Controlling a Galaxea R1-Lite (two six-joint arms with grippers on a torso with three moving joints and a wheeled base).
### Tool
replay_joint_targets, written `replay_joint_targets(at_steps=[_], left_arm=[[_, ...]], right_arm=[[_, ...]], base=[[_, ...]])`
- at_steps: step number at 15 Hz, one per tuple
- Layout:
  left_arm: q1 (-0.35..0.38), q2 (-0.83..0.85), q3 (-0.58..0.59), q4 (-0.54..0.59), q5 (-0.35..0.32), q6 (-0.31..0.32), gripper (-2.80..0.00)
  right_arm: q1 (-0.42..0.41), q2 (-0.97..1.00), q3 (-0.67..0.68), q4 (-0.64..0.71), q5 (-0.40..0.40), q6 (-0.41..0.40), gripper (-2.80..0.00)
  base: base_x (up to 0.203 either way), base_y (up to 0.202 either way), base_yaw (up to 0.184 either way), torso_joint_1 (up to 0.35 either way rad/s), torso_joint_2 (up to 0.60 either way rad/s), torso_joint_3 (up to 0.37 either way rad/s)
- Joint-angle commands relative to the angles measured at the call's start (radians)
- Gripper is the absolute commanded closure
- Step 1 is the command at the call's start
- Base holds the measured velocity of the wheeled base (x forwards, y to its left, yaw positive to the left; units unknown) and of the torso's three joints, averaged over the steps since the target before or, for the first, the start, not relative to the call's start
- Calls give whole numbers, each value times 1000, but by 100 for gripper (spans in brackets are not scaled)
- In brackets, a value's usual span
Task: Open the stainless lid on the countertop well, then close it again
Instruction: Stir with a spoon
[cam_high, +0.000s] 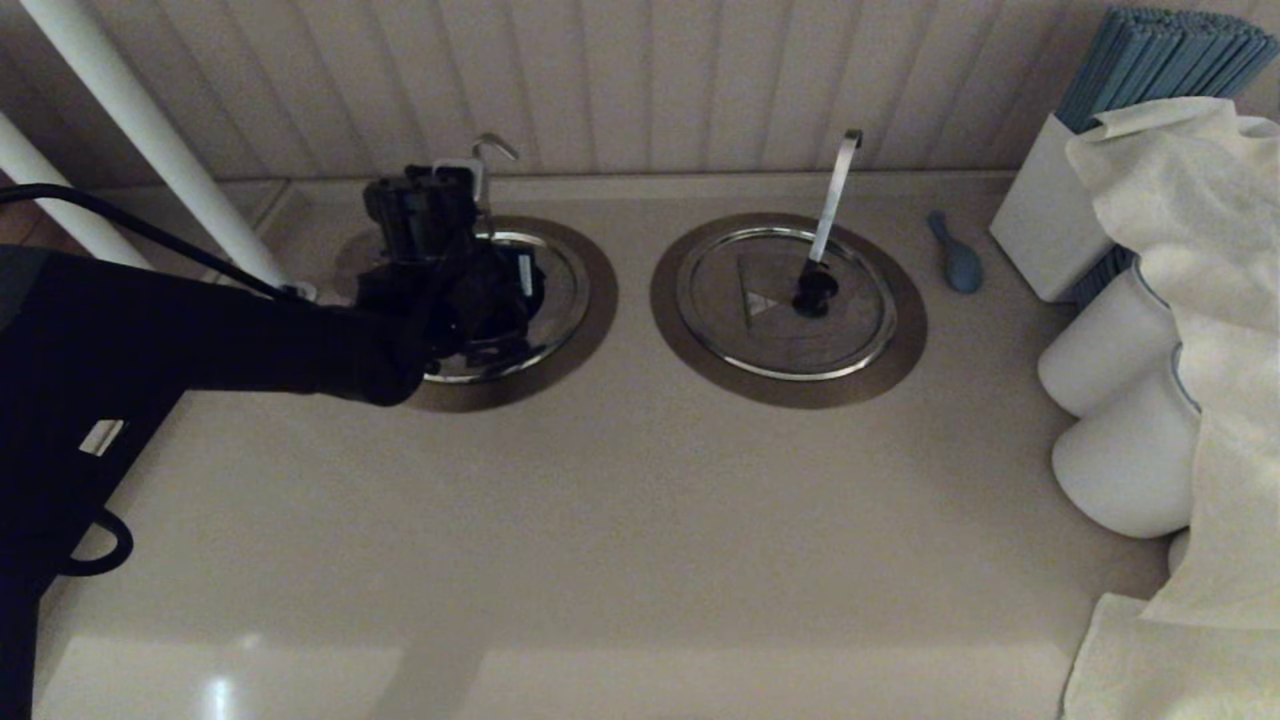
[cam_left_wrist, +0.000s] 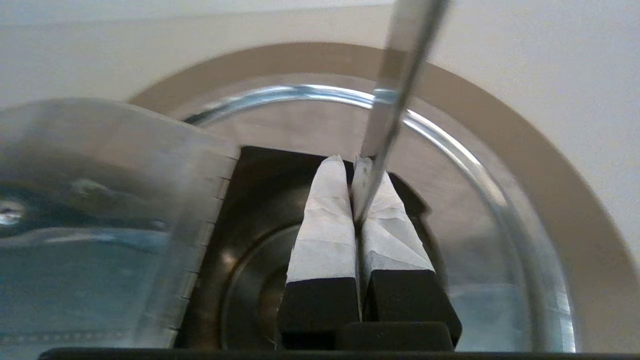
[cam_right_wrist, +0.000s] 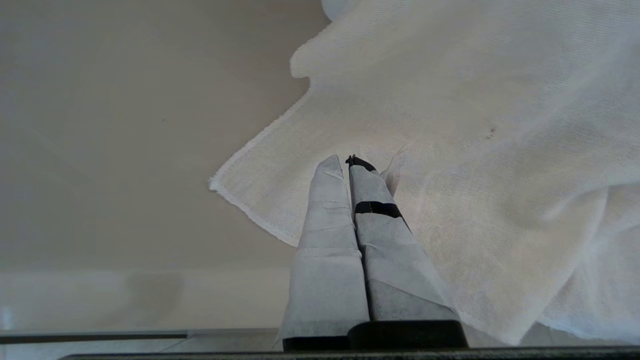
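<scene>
The left gripper (cam_left_wrist: 354, 165) has its taped fingers (cam_left_wrist: 325, 220) pressed together, with the thin rod (cam_left_wrist: 395, 95) running down between their tips; whether they actually pinch it or merely lie against it is not certain, though it looks clamped. In the head view this gripper (cam_high: 470, 290) hangs over the left well (cam_high: 580, 300), which sits toward the bench's back-left, close to the panelled wall. In the left wrist view the lid's (cam_left_wrist: 475, 200) flap (cam_left_wrist: 100, 210) stands raised, tilted up on its hinge beside the fingers, and under it the dark bowl of the well (cam_left_wrist: 250, 280) shows. The rest of the lid lies flat inside the wide brushed flange (cam_left_wrist: 550, 190). The rod's hooked tip (cam_high: 495, 148) pokes up behind the arm, near the wall.

The right gripper (cam_right_wrist: 350, 161) is out of the head view; its own camera shows its fingers closed together on nothing, above a white cloth (cam_right_wrist: 475, 150) and bare bench (cam_right_wrist: 125, 150).

The twin lid (cam_high: 785, 300) lies shut on its well at mid-back of the bench, with a flat strip handle (cam_high: 835, 190) rising from its black knob (cam_high: 815, 290). A small blue object (cam_high: 955, 255) lies just to its right, then a white box (cam_high: 1040, 220) of blue sticks, white rolls (cam_high: 1120, 400) and draped cloth (cam_high: 1210, 300) along the right edge.
</scene>
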Motion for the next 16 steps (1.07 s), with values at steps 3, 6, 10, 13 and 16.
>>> replay_joint_targets(at_steps=[3, 6, 10, 13, 16], left_arm=[[-15, 13, -4, -1, 31, -1, 0], [-17, 8, -5, -1, 29, -3, -280], [-17, 4, -15, -1, 30, -6, -280], [-13, -34, -12, -1, 30, -10, -280], [-11, -95, -6, 8, 27, -39, -280]], right_arm=[[0, 1, 0, 0, 1, 0, 0], [0, 0, 0, 0, 1, 0, 0], [0, 1, 0, 0, 1, 0, 0], [0, 1, 0, 0, 1, 0, 0], [0, 1, 0, 0, 1, 0, 0]], base=[[0, 0, 0, 0, 0, 0], [0, 0, 0, 0, 0, 0], [0, 0, 0, 0, 0, 0], [0, 0, 0, 0, 0, 0], [0, 0, 0, 0, 0, 0]])
